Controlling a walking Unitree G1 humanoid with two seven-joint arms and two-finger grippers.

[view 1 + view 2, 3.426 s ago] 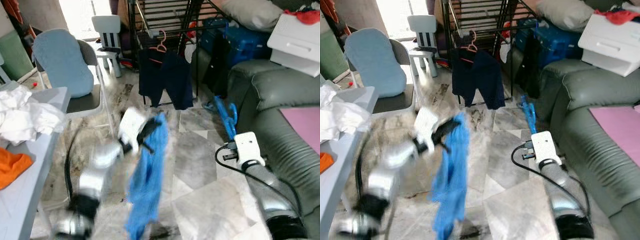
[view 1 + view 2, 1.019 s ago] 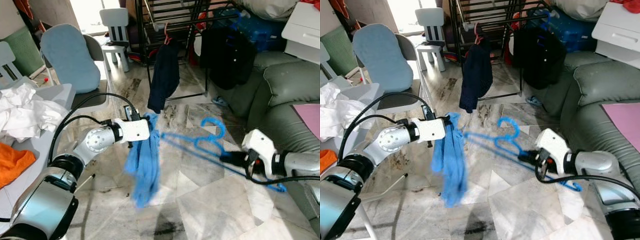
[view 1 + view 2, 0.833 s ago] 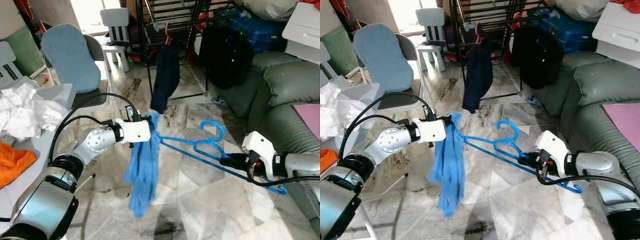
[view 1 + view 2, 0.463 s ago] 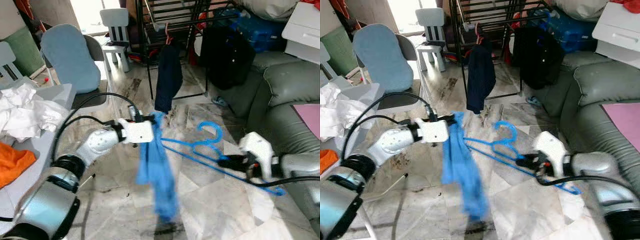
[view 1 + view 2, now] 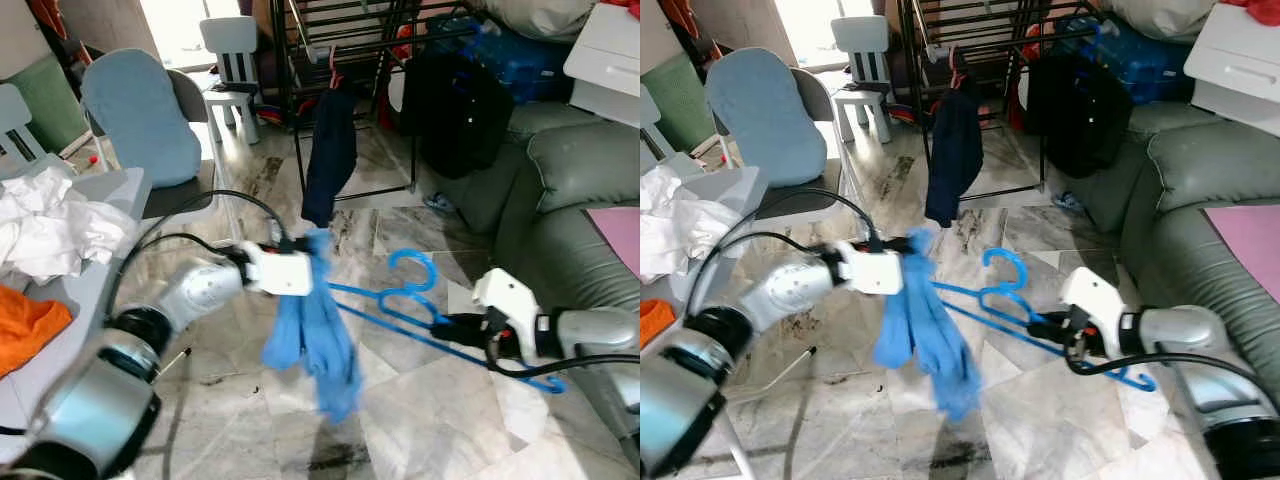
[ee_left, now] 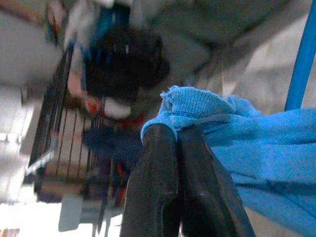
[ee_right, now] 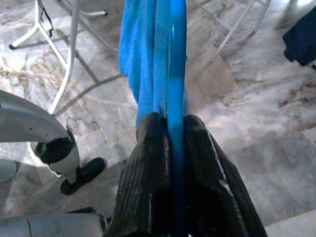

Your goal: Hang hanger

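Above the tiled floor, the blue hanger (image 5: 420,305) is being clamped by the right gripper (image 5: 450,325), while the blue cloth (image 5: 315,335) is being pinched tight by the left gripper (image 5: 310,262) and swung nearer the hanger than before, suggesting threading is being attempted.

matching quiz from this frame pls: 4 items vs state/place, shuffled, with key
Items:
1. blue hanger
2. blue cloth
3. dark garment
4. orange cloth

States/places:
A. hanging on the black drying rack
B. lying on the grey table at the robot's left
C. clamped in the right gripper, hook pointing up
D. pinched at its top by the left gripper, dangling over the floor

Pairs: 1-C, 2-D, 3-A, 4-B
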